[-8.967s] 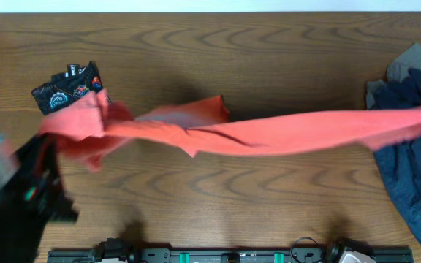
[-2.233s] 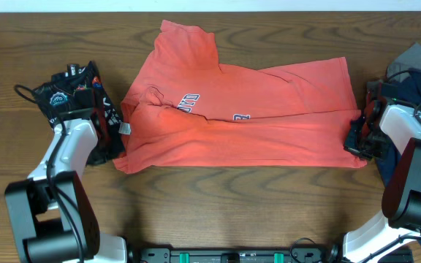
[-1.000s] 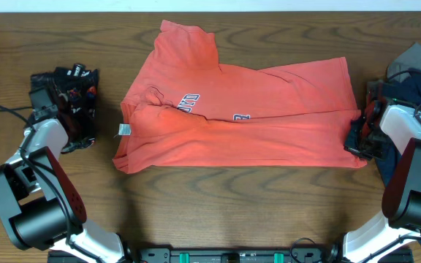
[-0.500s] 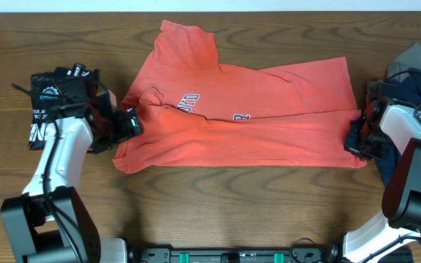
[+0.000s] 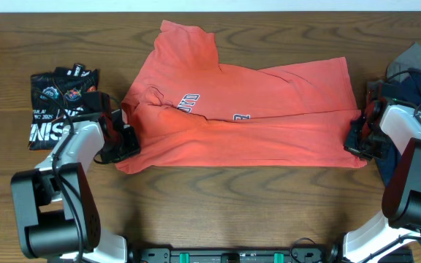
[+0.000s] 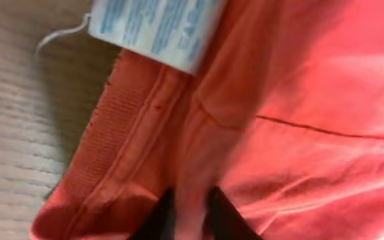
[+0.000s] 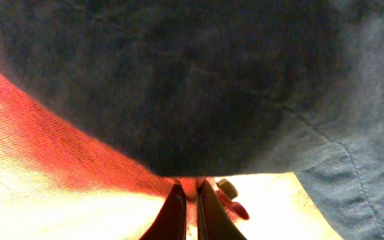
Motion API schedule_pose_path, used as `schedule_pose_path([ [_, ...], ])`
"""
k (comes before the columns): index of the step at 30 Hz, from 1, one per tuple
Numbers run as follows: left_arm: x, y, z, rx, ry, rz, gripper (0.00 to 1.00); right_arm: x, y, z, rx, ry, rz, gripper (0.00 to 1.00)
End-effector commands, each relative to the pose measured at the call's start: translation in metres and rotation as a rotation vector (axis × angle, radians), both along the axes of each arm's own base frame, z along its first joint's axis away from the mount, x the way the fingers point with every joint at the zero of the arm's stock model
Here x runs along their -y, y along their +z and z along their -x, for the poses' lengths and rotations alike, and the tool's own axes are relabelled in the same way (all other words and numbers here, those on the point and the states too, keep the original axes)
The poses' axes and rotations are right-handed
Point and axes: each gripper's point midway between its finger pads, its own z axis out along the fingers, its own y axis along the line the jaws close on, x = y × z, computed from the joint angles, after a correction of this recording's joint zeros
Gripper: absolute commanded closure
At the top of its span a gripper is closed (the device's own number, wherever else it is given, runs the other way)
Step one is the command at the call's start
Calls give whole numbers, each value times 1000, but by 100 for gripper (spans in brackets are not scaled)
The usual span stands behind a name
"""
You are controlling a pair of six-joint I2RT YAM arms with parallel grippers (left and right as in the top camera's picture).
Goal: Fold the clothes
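The coral-red T-shirt [image 5: 240, 120] is lying spread across the middle of the wooden worktop [image 5: 232, 219], loosely folded over itself, with one sleeve pointing toward the far edge. Navy lettering is showing in two short scraps along a crease on its chest, but most of the print is tucked under the fold and no whole word is reading clearly. From the left wrist camera a white care label [image 6: 155, 27] with blue print is hanging by the ribbed collar; its text is too blurred to read. The left tool [image 5: 126, 135] is sitting at the shirt's left edge, and up close its fingers [image 6: 229, 217] are pressed nearly together, pinching a raised fold of the red cloth just beside the collar seam. The right tool [image 5: 357, 139] is gripping the shirt's opposite edge; its wrist view is showing the two fingers [image 7: 174, 207] closed on a thin lip of red fabric. A navy blue garment [image 5: 415, 172] is lying bunched at the right edge, partly cut off by the frame and filling the dark upper part of the right wrist view, with a grey garment [image 5: 414, 62] peeking out behind it. On the far left a black garment [image 5: 61, 102] is lying folded, showing colourful badges and large white letters reading "SIM"; the smaller writing is not legible.
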Motion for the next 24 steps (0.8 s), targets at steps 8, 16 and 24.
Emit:
schedule_pose_path([
  [8,1,-13,19,-70,-7,2,94,-3,-16,16,-55,-30,-28,96],
  [16,-26,-15,47,-191,78,-76,94,-12,-15,19,-75,-13,-49,97],
  [24,-54,-14,59,-231,243,-60,94,-32,-14,24,-113,39,-79,96],
])
